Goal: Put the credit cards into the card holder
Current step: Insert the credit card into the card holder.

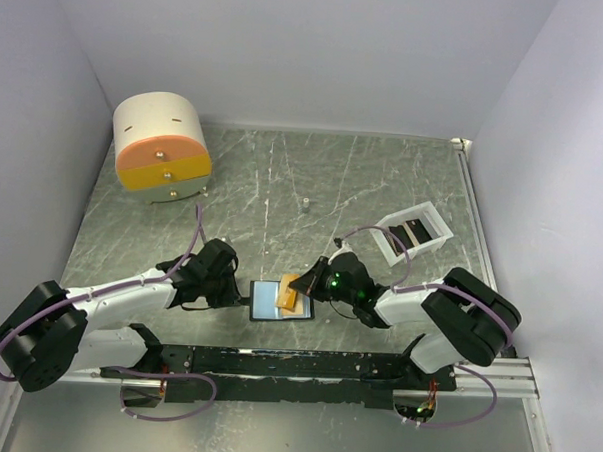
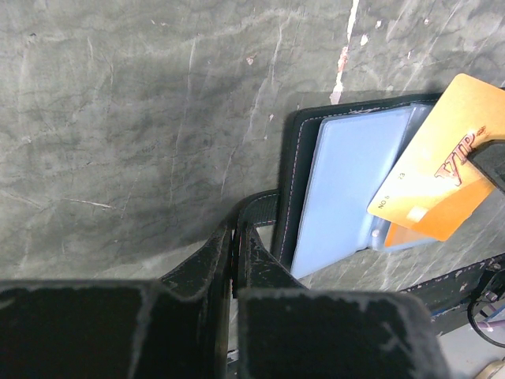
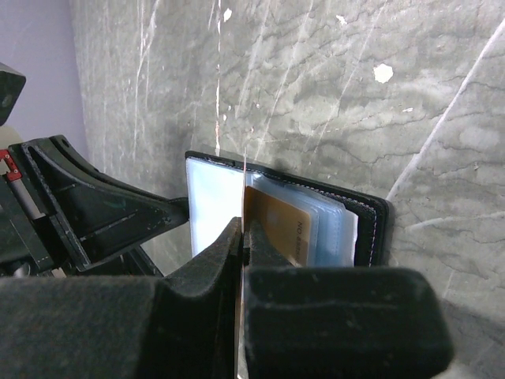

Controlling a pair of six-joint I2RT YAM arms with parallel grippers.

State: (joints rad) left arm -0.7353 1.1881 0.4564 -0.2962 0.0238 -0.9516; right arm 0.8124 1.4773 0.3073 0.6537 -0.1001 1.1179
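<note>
Two pincers grip at two spots. Our right gripper pinches a gold credit card, whose far end lies over the bluish pockets of the card holder. Our left gripper is pressed together on the black flap at the holder's left edge (the flap is thin). We see the holder open on the table between both arms; dark cards lie in the white tray, well apart to the right.

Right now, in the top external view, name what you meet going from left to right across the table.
Drawer box → left hand → card holder → right hand, gripping a gold card → white tray.
</note>
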